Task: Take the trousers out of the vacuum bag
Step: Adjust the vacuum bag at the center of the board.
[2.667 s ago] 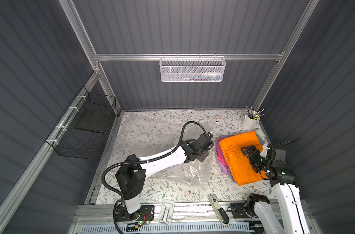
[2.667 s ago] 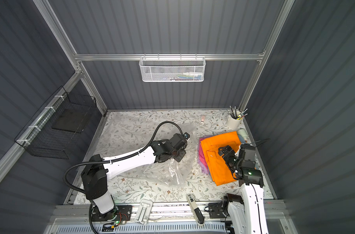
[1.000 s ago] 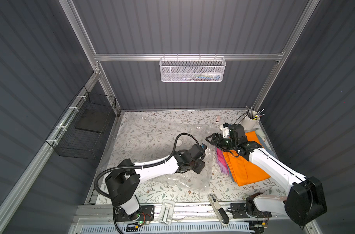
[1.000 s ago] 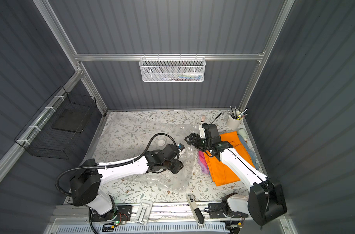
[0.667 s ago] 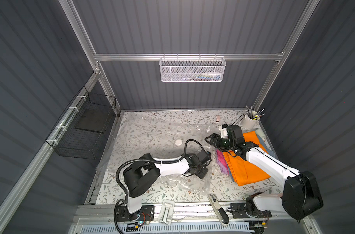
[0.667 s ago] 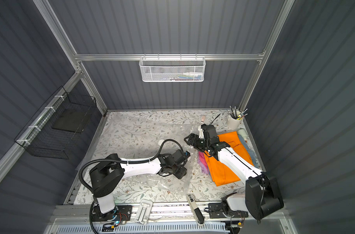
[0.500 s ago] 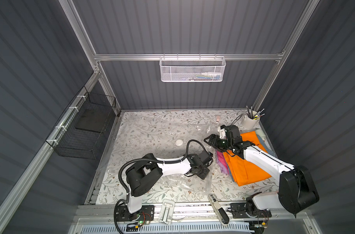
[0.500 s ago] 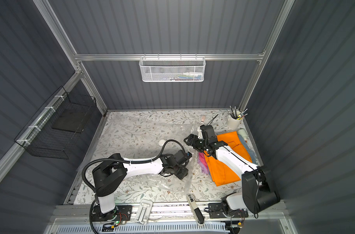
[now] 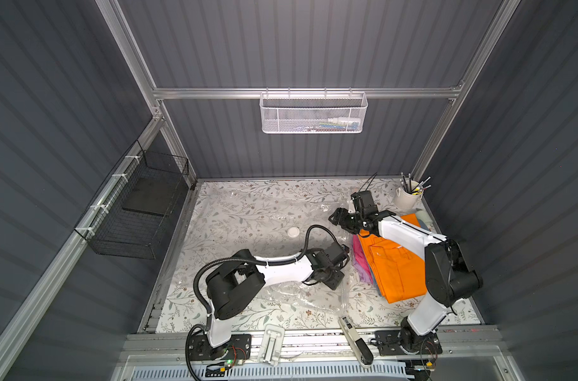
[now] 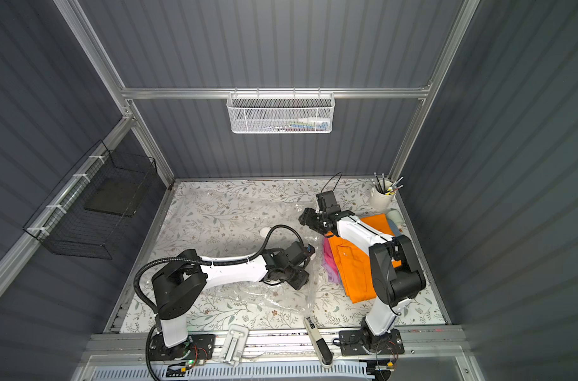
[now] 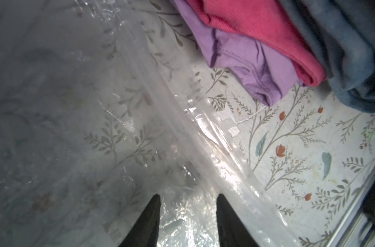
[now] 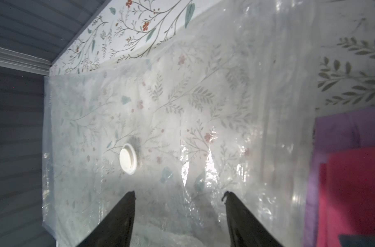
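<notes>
Trousers (image 9: 396, 267) stacked beside vacuum bag (image 9: 254, 217); left pincer (image 11: 187, 195), right pincer (image 12: 179, 192) agape.

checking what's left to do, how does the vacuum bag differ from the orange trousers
The vacuum bag is clear and crinkly; the orange trousers are opaque and bright. The bag lies spread wide and looks empty; the trousers are folded, topping a stack beside it. Both rest on the floral table.

We get bright, even light from above in both top views, with soft shadows on the table (image 9: 396, 313). Glare streaks the vacuum bag (image 11: 205, 128) in the left wrist view; the right wrist view looks hazy.
</notes>
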Motion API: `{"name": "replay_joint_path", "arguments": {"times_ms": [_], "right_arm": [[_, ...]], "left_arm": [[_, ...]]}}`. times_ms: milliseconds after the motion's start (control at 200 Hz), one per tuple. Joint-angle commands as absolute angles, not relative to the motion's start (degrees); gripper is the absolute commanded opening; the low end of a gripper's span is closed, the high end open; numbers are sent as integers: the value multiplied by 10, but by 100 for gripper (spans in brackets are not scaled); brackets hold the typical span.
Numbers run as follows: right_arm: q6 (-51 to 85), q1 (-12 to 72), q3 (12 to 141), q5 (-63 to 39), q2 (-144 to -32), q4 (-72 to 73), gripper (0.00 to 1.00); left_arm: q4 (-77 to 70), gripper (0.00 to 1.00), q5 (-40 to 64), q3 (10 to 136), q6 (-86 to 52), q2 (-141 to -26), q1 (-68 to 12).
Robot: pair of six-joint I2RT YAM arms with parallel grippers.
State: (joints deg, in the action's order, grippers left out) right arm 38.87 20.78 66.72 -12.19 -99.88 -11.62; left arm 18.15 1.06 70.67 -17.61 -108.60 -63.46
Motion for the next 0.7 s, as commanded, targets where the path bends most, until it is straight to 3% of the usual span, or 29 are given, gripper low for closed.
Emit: {"name": "replay_joint_path", "arguments": {"times_ms": [0,695], "right_arm": [[366,209,699,-75,-1035,-171,67],[329,205,846,-130,-1195,-211,67]], "left_arm": [[191,45,8,728,-173,-1103,-639],[187,46,12,763,-176,-1142,-639]]}}
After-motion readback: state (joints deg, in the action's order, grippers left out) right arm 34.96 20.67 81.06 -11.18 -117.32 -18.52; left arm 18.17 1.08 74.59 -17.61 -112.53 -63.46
